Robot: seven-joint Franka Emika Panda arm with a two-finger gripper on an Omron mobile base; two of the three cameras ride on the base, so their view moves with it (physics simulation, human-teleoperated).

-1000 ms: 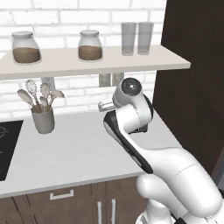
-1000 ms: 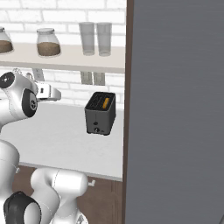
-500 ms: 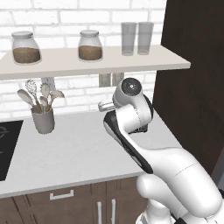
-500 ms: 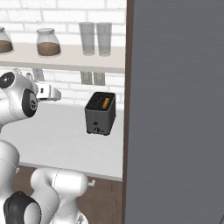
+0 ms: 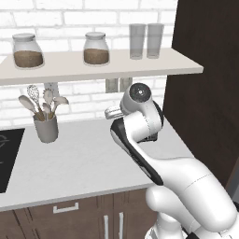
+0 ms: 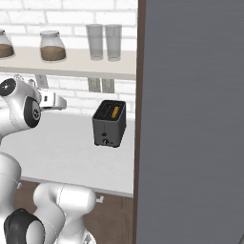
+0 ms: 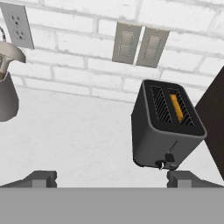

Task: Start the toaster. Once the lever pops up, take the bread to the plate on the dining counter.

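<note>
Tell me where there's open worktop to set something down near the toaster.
The widest bare stretch lies between the utensil cup at the left and the toaster at the right, from the brick wall to the front edge. Beyond the toaster it is tight: a dark panel borders it. The open gripper hovers over the bare middle.

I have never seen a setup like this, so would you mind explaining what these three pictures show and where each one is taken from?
This is a rendered kitchen with a white robot arm on a base that can drive. Two pictures come from cameras on that base, behind the arm to its left and right, looking forward over the white worktop. The third comes from a camera on the hand, looking along the gripper, whose two dark fingertips stand wide apart and hold nothing. On the worktop stands a dark toaster with the bread sitting in one slot. A grey utensil cup stands further left. The shelf above carries two jars and two glasses.
</note>
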